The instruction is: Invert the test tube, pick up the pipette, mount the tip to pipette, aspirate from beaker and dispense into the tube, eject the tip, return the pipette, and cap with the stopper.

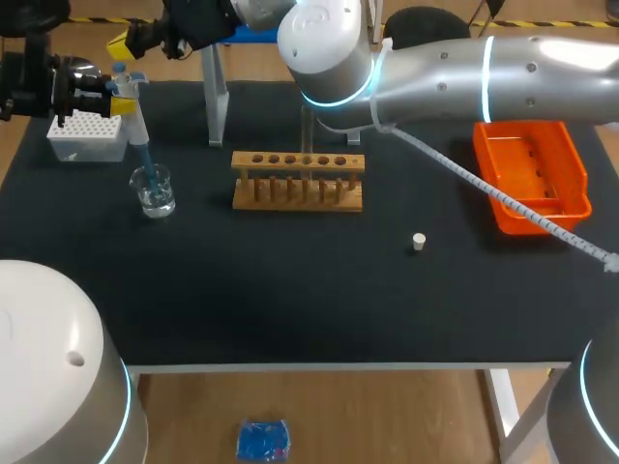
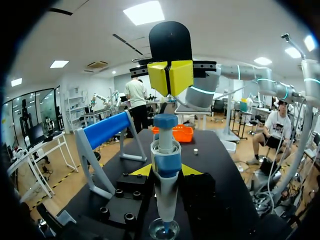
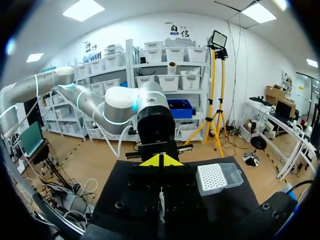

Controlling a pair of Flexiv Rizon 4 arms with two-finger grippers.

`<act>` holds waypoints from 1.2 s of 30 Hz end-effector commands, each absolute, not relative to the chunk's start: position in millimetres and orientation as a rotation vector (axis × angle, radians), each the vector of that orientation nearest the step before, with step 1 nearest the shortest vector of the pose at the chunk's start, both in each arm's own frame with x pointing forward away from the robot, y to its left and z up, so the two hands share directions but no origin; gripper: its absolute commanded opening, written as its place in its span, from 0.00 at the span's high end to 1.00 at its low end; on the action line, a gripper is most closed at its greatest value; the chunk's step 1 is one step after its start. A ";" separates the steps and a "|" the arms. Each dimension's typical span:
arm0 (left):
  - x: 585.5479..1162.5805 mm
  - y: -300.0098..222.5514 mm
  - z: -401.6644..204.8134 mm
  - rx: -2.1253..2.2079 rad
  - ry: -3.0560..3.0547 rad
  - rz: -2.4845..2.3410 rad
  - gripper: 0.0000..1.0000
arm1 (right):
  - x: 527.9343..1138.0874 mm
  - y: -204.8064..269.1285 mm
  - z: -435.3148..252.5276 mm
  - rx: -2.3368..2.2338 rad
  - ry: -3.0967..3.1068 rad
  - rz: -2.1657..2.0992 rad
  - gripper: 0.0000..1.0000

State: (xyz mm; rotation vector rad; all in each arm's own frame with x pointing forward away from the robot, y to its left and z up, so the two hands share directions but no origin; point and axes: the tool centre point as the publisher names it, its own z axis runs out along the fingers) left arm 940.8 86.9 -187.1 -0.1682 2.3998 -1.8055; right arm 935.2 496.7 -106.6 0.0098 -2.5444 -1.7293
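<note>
Pipette [image 1: 136, 121] upright at table's 10 o'clock, clamped from both sides by left gripper [image 2: 166, 171]. Lower end dips into clear liquid in glass beaker [image 1: 153, 190]. Right gripper [image 2: 170, 77], reaching over from the right arm, has yellow tips pressed together and sits just above pipette's blue plunger [image 2: 165, 121]; contact cannot be told. White tip box [image 1: 87, 137] at 10 o'clock of beaker, just beside it. Wooden test tube rack [image 1: 298, 180] mid-table, at 3 o'clock of beaker. Test tube itself not made out. White stopper [image 1: 418, 242] on the mat at 4 o'clock of rack, well apart. Orange bin [image 1: 530, 174] at 3 o'clock of rack. Blue-topped stand [image 2: 107, 130] at 11 o'clock of rack.
</note>
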 end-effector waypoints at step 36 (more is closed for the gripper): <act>941.9 87.6 -187.3 -0.165 2.400 -1.807 1.00 | 940.5 501.5 -128.5 0.028 -2.560 -1.695 1.00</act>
